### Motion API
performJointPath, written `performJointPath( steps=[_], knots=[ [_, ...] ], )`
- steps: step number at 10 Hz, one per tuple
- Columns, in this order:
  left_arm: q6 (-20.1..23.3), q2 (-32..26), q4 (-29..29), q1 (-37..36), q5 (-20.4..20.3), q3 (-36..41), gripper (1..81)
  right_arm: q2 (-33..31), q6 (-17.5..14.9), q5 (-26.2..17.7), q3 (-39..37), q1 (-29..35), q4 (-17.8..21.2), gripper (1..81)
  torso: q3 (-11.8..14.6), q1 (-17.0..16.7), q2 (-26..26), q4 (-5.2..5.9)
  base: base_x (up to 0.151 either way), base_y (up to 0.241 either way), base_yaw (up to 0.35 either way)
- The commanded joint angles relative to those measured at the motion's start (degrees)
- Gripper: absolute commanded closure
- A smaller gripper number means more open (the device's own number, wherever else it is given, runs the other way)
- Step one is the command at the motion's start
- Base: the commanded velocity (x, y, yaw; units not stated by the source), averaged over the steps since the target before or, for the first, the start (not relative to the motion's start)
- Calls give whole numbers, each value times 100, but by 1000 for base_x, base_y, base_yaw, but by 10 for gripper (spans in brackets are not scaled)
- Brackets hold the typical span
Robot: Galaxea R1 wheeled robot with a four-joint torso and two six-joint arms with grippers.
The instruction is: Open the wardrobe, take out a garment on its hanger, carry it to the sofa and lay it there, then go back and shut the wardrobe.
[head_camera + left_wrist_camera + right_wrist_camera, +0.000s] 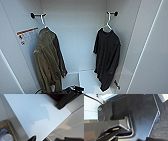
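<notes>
Here, the head view looks into the open wardrobe (pixel 75 37), its white doors swung wide at both sides so the plain white interior is exposed. At about ten o'clock, a black hook (pixel 33 15) juts from the left inner wall, and from it hangs an olive-brown jacket (pixel 47 62) on a white hanger, draping down toward seven o'clock. Beside it, at nine o'clock, an orange-and-white warning label (pixel 27 35) is stuck to the left inner wall. Bare white back wall fills the centre, keeping the two pieces of clothing well apart.

At about one o'clock, a second black hook (pixel 113 13) carries the hanger (pixel 108 23), thin and white, its curved hook looped over the peg. The garment (pixel 107 57), a black short-sleeved T-shirt, hangs from it limp and slightly skewed, reaching down toward five o'clock; it is untouched, so taking it out is not yet done.

At six o'clock, dark robot parts (pixel 72 89) edge into the picture. Neither gripper can be made out clearly in the wrist views, so I cannot tell whether the fingers are apart or together.
</notes>
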Motion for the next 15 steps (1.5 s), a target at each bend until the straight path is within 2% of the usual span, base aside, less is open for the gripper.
performJointPath(
  steps=[1, 3, 4, 5, 6, 8, 10, 11, 13, 15],
  knots=[
    [-604, 319, -122, -1757, 467, 309, 10, -5, 23, -298, -2, 267, -14, 10, 2, 0, 0, 0, 0, 0, 0],
    [-921, 302, -140, -2214, 370, 582, 10, -5, 23, -298, 7, 284, -14, 10, 0, 2, 2, 0, 0, 0, 0],
    [-1123, 284, -140, -2390, 168, 679, 10, -5, 23, -298, 7, 284, -14, 10, -2, 5, 5, 0, 0, 0, 0],
    [-1422, 205, -131, -2531, -438, 810, 10, -5, 23, -289, 25, 267, -31, 10, -2, 5, 5, 0, 0, 0, 0],
    [-1738, 214, -131, -2759, -746, 863, 10, 3, 23, -289, 34, 266, -31, 10, -4, 7, 6, 0, 0, 0, 0],
    [-2396, 258, -140, -3261, -817, 872, 10, 21, 23, -289, 42, 284, -5, 10, -6, 7, 6, 0, 0, 0, 0],
    [-3466, 240, -131, -3779, -1202, 872, 10, 65, 23, -289, 42, 284, -5, 10, -6, 9, 6, 0, 0, 0, 0],
    [-3821, 275, -131, -4008, -1282, 854, 10, 83, 32, -289, 42, 284, -5, 10, -9, 9, 9, 0, 0, 0, 0],
    [-4215, 380, -131, -4499, -1397, 776, 10, 91, 32, -289, 34, 275, 3, 10, -9, 11, 9, 0, 0, 0, 0],
    [-4839, 486, -139, -4905, -1580, 496, 10, 91, 50, -289, 42, 284, 12, 10, -9, 11, 9, 0, 0, 0, 0]
  ],
)
